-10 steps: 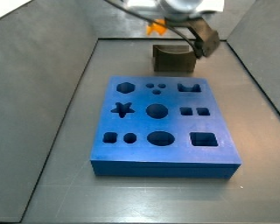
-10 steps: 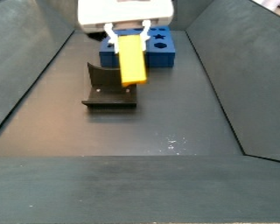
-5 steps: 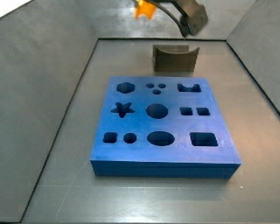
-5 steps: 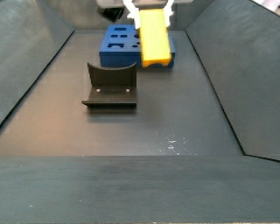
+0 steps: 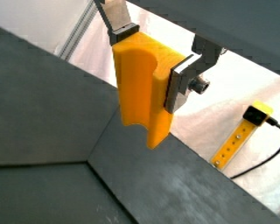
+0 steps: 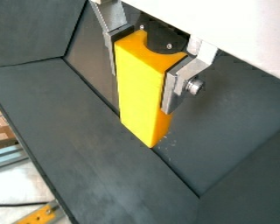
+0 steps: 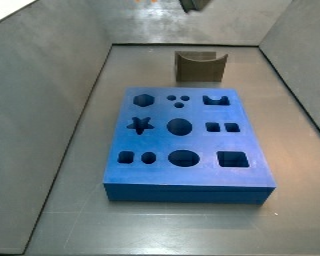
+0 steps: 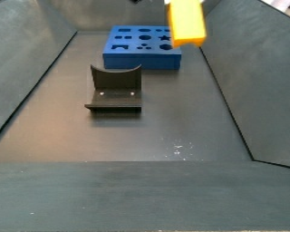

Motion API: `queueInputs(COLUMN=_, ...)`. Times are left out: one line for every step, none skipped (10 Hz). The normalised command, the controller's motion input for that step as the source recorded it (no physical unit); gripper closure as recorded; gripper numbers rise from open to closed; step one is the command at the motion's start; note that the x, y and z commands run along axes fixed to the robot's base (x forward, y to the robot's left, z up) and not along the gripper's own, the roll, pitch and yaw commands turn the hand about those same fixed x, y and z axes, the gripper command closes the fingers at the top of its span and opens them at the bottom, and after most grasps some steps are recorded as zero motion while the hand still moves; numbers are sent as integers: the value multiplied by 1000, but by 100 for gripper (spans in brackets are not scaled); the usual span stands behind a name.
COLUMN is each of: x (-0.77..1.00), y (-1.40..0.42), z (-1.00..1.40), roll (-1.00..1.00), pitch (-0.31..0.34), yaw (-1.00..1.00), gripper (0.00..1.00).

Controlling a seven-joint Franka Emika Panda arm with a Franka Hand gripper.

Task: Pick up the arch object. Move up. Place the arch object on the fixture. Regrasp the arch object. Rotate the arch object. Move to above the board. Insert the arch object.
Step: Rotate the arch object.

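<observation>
Pincer (image 5: 152,58) is clamped on the arch object (image 5: 143,90) in both wrist views: silver fingers (image 6: 185,77) pressed against its two narrow sides near the upper end, long axis hanging down and clear of the dark floor (image 6: 95,140) below.

In a side view the arch object (image 8: 187,21) is seen high up, well above the floor, not yet over the board (image 8: 144,48); the pincer body is cut off at the frame edge there.

The fixture (image 8: 115,88) sits empty on the floor, nearer than the board, well apart from the held piece. In a side view the fixture (image 7: 199,68) stands beyond the board's far edge.

The board (image 7: 183,144) lies flat mid-floor, all cutouts unfilled, arch cutout (image 7: 214,99) near its far right corner.

Judged: stage is the carry to above the board, insertion not yet done.

Handling, judged: rigid, light plastic, smooth faces, so slip or twist under a side load is possible. Grip on the flat sides near the top is best kept, leaving the lower end free for entry.
</observation>
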Motion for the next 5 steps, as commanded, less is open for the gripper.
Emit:
queueInputs(x=-757, y=-1, z=356, roll=-70, pitch=55, yaw=-22, gripper=100)
queueInputs(x=-575, y=-11, z=190, roll=-52, pitch=67, yaw=-7, gripper=100)
queueInputs(x=-433, y=-14, z=74, roll=-36, pitch=71, yaw=7, gripper=100)
queueInputs(x=-213, y=-19, z=24, roll=-28, pitch=58, yaw=25, gripper=100)
queueInputs(x=0, y=0, z=0, roll=-958, pitch=-95, yaw=-1000, gripper=100)
